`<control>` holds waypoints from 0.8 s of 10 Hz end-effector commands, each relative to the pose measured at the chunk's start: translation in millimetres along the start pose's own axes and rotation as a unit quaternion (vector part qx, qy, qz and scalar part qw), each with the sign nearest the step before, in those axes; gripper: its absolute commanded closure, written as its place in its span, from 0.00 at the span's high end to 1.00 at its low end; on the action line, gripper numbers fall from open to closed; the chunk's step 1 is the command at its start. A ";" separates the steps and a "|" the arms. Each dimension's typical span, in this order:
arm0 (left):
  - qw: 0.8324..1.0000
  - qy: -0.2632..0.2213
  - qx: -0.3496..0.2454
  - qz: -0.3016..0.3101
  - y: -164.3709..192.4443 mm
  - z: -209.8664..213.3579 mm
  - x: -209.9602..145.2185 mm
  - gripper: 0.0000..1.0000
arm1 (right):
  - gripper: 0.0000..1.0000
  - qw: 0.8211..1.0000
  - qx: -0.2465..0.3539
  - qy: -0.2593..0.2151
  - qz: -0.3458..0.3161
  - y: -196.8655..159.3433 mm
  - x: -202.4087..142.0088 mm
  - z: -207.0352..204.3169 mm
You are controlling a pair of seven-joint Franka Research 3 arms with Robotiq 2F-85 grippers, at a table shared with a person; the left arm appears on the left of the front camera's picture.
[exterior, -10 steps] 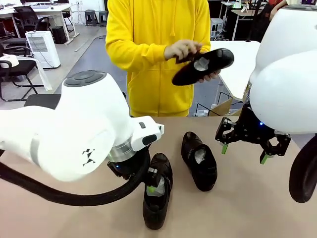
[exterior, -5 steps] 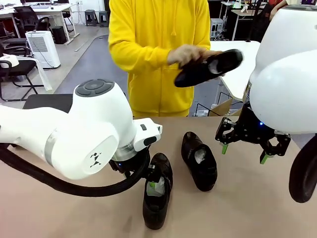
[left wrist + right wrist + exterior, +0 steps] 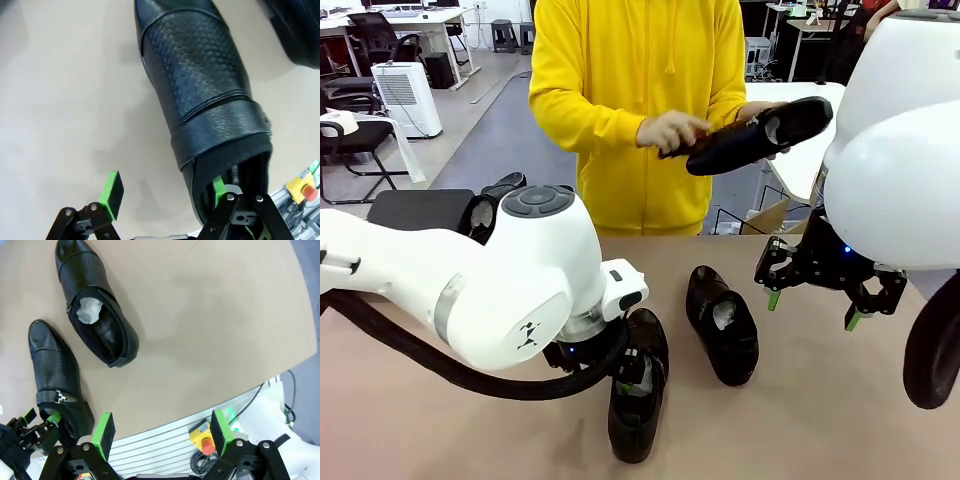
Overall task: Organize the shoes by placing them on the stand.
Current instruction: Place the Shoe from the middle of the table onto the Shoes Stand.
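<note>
1. The left gripper (image 3: 165,192) hangs low over the heel end of the near shoe (image 3: 638,410), which lies flat on the tan table (image 3: 840,420). Its jaws stand wide apart. 1 green pad (image 3: 112,195) is over bare table beside the shoe, and the other sits at the rim of the shoe's opening. It has hold of nothing.
2. The right gripper (image 3: 812,310) hovers above the table to the right of both lying shoes. Its jaws are fully spread and empty.
3. The mid shoe (image 3: 722,325) lies flat on the table between the 2 grippers. It is close beside the near shoe but apart from it, with pale paper showing in its opening.
4. The stand (image 3: 410,208) is a flat black panel at the table's far left, behind the left arm (image 3: 470,280). At its right end a dark shoe part (image 3: 503,187) shows above the arm. Most of it is hidden, so I cannot tell how it sits.
5. At the far side a person in a yellow hoodie (image 3: 620,90) holds the held shoe (image 3: 760,135) in the air, well above the table. It is tilted, with its right end higher. 1 hand (image 3: 670,130) is at its lower end, and the other is mostly hidden behind it.
</note>
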State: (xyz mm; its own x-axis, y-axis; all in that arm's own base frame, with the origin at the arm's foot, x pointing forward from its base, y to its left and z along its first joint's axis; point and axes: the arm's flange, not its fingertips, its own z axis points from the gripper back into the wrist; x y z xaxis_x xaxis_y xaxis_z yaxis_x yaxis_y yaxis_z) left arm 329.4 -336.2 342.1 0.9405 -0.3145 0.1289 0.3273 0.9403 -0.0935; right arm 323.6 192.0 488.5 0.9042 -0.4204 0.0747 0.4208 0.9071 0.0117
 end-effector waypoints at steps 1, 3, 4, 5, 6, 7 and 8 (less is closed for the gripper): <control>1.000 0.019 0.018 0.017 -6.8 -1.7 8.1 0.50 | 1.00 1.000 0.018 0.008 0.011 0.9 3.7 0.1; 0.999 0.023 0.011 0.021 -8.2 -2.1 8.0 0.10 | 1.00 1.000 0.018 0.008 0.011 0.9 3.7 0.1; 0.999 0.024 0.008 0.020 -10.1 -0.8 7.5 0.00 | 1.00 1.000 0.018 0.008 0.011 0.9 3.7 0.1; 1.000 0.026 0.005 0.017 -13.0 0.9 7.4 0.00 | 1.00 1.000 0.018 0.008 0.011 0.9 3.7 0.1; 1.000 0.027 0.005 0.015 -15.7 1.6 7.2 0.00 | 1.00 1.000 0.018 0.008 0.011 0.9 3.7 0.1; 0.999 0.033 0.011 0.012 -17.4 1.1 7.1 0.00 | 1.00 1.000 0.018 0.008 0.011 0.9 3.7 0.1; 0.999 0.039 0.019 0.013 -17.8 0.3 7.0 0.00 | 1.00 1.000 0.018 0.008 0.011 0.9 3.7 0.1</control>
State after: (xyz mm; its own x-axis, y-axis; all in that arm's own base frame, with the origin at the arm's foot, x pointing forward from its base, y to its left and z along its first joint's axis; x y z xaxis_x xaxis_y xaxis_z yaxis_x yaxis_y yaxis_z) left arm 328.4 -350.9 344.4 0.9471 -0.3132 0.0704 0.3186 0.9439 -0.0868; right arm 323.6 192.0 488.5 0.9044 -0.4201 0.0747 0.4205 0.9072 0.0117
